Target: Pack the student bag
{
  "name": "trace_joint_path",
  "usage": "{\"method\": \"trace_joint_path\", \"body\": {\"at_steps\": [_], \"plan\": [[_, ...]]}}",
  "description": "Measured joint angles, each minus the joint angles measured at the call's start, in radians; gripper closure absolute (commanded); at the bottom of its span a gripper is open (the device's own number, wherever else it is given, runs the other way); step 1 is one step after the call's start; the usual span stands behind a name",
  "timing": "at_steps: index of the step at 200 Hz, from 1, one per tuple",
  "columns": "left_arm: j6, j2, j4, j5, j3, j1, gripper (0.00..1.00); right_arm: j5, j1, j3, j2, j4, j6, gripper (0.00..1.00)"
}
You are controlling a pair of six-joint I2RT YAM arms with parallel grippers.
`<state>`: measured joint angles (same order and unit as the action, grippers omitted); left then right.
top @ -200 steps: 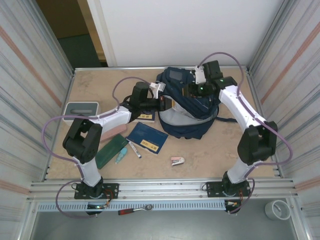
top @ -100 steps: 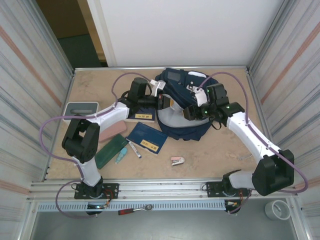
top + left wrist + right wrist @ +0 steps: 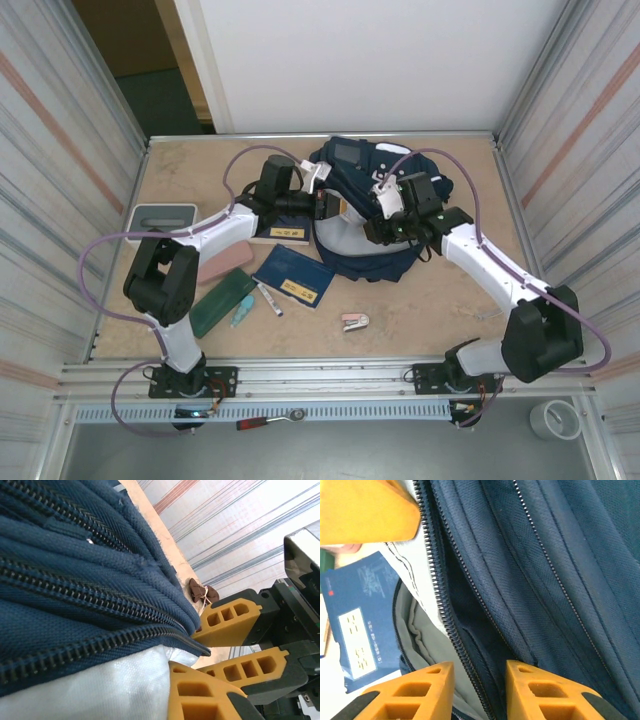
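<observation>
student bag (image 3: pixel 385 262) open, grey lining (image 3: pixel 420 647), left gripper (image 3: pixel 325 205) pinching its rim, right gripper (image 3: pixel 474 672) slightly parted astride zip (image 3: pixel 449 625)

table (image 3: pixel 430 310) holds student bag (image 3: pixel 355 262), blue booklet (image 3: pixel 295 275), green case (image 3: pixel 223 300), grey box (image 3: pixel 163 216).

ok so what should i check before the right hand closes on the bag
1. Left hand shut on the opening edge of the large navy blue fabric backpack: ok.
2. Right hand open, zip edge between its jaws: ok.
3. Backpack mouth open, grey lining showing: ok.
4. Enough fabric between the jaws for a grip: cannot tell.
5. Dark blue flat booklet lying free on the light wooden table: ok.
</observation>
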<state>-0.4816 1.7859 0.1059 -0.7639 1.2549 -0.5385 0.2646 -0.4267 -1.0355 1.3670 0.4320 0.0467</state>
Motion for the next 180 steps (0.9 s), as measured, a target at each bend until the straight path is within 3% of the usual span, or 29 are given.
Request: {"method": "trace_joint_path", "body": {"at_steps": [14, 34, 51, 74, 101, 144, 180], "plan": [[0.000, 0.000, -0.004, 0.000, 0.000, 0.001, 1.00, -0.021, -0.018, 0.000, 0.017, -0.006, 0.015, 0.81], [0.000, 0.000, -0.006, 0.000, 0.002, 0.001, 1.00, -0.076, -0.049, 0.000, 0.040, -0.007, 0.024, 1.00], [0.000, 0.000, -0.010, 0.003, 0.002, 0.001, 0.95, -0.143, -0.080, -0.006, 0.043, -0.003, 0.037, 1.00], [-0.004, -0.002, -0.022, 0.015, 0.002, 0.011, 0.72, -0.267, -0.130, -0.047, 0.038, 0.039, 0.037, 1.00], [-0.022, -0.040, -0.013, 0.017, -0.026, 0.044, 0.55, -0.454, -0.199, -0.137, 0.011, 0.097, 0.045, 1.00], [-0.008, -0.198, -0.010, 0.043, -0.124, 0.079, 0.44, -0.745, -0.274, -0.240, -0.006, 0.116, 0.142, 1.00], [0.007, -0.267, -0.030, 0.059, -0.145, 0.080, 0.40, -0.886, -0.300, -0.244, -0.001, 0.080, 0.267, 1.00]]}}
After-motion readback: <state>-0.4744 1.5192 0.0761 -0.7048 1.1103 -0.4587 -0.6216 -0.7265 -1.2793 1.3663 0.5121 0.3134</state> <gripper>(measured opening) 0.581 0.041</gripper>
